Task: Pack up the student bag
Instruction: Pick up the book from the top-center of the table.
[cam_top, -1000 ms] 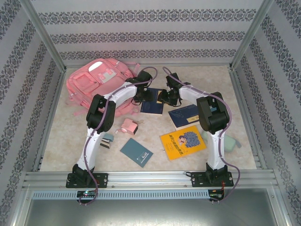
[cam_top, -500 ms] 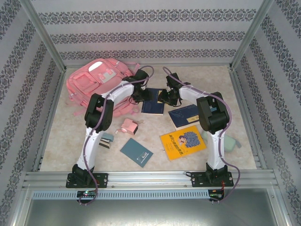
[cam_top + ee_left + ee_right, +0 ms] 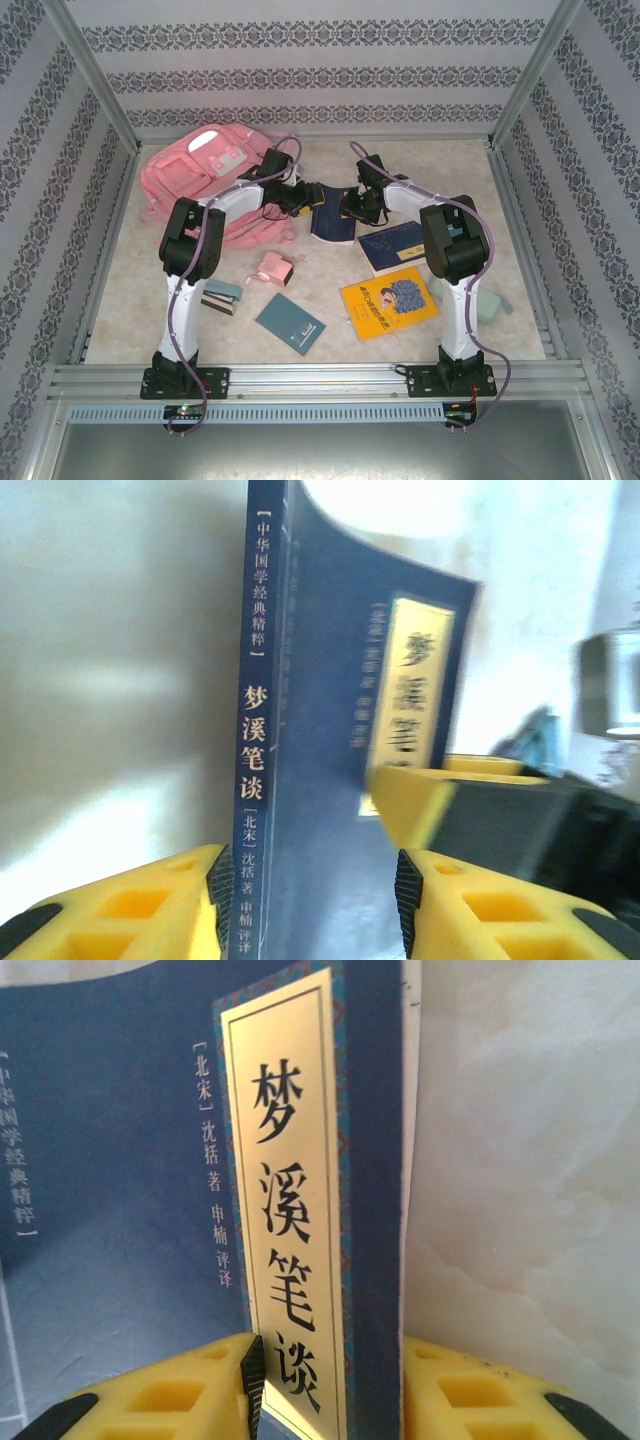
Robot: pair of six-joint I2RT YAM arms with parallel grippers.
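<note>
The student bag (image 3: 195,180), a large pink backpack, lies at the back left. To its right a dark blue book (image 3: 335,222) with a yellow title label sits tilted between both grippers. My left gripper (image 3: 297,196) is at its left end. The spine (image 3: 258,740) runs between the yellow fingers (image 3: 150,905), the left pad against it, the jaws partway open and wider than the spine. My right gripper (image 3: 350,208) is partly open around the book's (image 3: 120,1160) opposite edge, with the title label (image 3: 285,1210) between its fingers (image 3: 180,1395). Its yellow finger (image 3: 415,800) lies over the cover.
A blue book (image 3: 392,247), a yellow book (image 3: 388,302) and a teal notebook (image 3: 290,323) lie on the table in front. A small pink pouch (image 3: 272,268), a small stack (image 3: 222,295) and a green case (image 3: 488,303) lie nearer. Patterned walls close in three sides.
My left arm has swung left and its gripper has turned toward the book's spine, jaws narrowing. The book's left edge has come up and it has shifted slightly right. The right arm barely moved.
</note>
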